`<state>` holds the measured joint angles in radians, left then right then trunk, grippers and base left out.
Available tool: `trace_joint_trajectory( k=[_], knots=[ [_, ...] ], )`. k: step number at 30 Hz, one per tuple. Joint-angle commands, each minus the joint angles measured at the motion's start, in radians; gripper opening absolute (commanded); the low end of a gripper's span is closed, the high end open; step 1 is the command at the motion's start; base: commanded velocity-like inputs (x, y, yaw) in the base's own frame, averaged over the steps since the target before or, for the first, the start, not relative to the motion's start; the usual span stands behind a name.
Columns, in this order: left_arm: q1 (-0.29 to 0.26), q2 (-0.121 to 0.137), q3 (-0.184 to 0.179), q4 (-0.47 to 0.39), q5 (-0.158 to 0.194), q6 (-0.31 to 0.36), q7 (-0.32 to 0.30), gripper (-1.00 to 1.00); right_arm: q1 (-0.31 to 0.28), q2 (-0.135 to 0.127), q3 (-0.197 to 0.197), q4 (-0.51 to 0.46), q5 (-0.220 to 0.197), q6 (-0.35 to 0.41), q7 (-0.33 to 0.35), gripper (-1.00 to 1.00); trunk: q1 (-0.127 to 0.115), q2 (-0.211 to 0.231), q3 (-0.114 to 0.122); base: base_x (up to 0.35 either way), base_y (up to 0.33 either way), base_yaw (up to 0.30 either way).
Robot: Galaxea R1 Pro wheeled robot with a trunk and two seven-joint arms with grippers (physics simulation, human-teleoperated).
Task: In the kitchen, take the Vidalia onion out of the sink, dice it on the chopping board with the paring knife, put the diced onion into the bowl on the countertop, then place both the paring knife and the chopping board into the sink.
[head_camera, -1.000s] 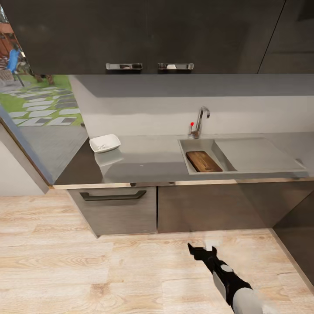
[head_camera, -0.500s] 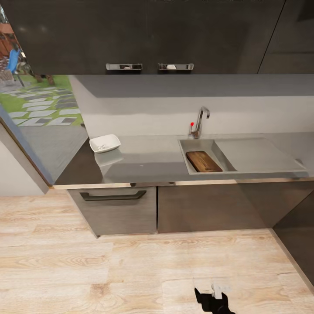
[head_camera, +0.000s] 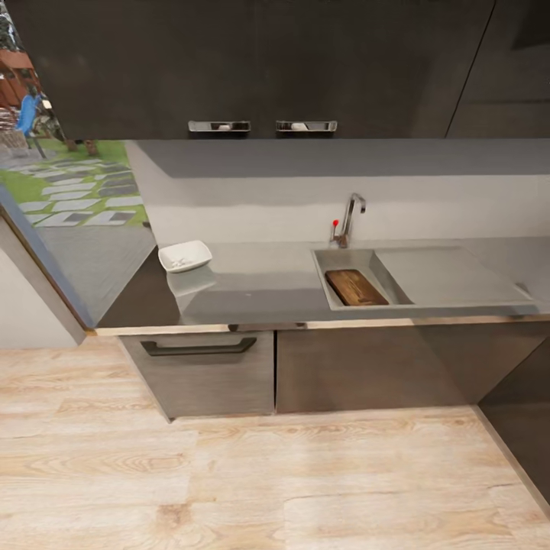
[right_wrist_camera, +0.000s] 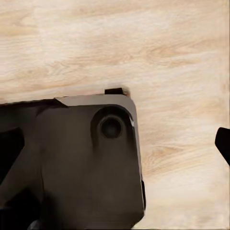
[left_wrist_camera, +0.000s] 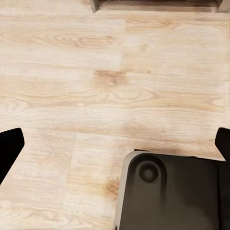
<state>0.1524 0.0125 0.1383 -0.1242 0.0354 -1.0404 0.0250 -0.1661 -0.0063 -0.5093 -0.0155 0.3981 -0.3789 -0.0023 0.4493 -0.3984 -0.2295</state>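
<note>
In the head view the grey countertop [head_camera: 260,286] runs across the middle, and the sink [head_camera: 321,269] is set into it right of centre. The dark brown chopping board [head_camera: 356,287] lies inside the basin. A white square bowl [head_camera: 185,256] stands at the counter's left end, and it holds the diced Vidalia onion. The paring knife is out of view. My left gripper [left_wrist_camera: 115,146] is open over the wooden floor, with a black fingertip [left_wrist_camera: 9,148] at each side. My right gripper [right_wrist_camera: 115,143] also stands open above the floor and the robot's dark base [right_wrist_camera: 72,163].
A chrome tap [head_camera: 350,218] with a red knob rises behind the basin, and a flat draining panel [head_camera: 451,275] lies to its right. Dark wall cabinets [head_camera: 260,61] hang above. Below the counter are a drawer handle [head_camera: 198,347] and cabinet fronts. Light wooden floor [head_camera: 267,481] lies between me and the counter.
My right arm has pulled back and dropped out of the bottom of the head view. The head view itself has shifted slightly, so the counter sits a little lower in the picture.
</note>
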Motion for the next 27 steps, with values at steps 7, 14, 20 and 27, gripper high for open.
trace_joint_trajectory(
  k=[7, 14, 20, 27],
  knots=[
    [0.0, 0.001, -0.003, -0.001, 0.003, -0.001, 0.003, 1.0, 0.085, -0.019, -0.008, 0.0, 0.008, 0.145, -0.031, 1.0, 0.001, -0.002, 0.01, 0.0, 0.0, 0.0],
    [0.0, 0.006, -0.003, 0.043, 0.003, 0.0, 0.003, 1.0, 0.094, -0.051, -0.012, -0.004, 0.006, 0.186, -0.037, 1.0, 0.001, -0.002, 0.021, 0.0, 0.0, 0.0],
    [0.0, 0.013, -0.004, 0.124, 0.003, -0.001, 0.003, 1.0, 0.094, -0.051, -0.013, -0.004, 0.005, 0.188, -0.033, 1.0, 0.001, -0.002, 0.031, 0.0, 0.0, 0.0],
    [0.001, 0.032, -0.01, 0.178, 0.003, -0.003, 0.001, 1.0, 0.094, -0.051, -0.014, -0.004, 0.005, 0.189, -0.032, 1.0, 0.001, -0.002, 0.042, 0.0, 0.0, 0.0]
  ],
)
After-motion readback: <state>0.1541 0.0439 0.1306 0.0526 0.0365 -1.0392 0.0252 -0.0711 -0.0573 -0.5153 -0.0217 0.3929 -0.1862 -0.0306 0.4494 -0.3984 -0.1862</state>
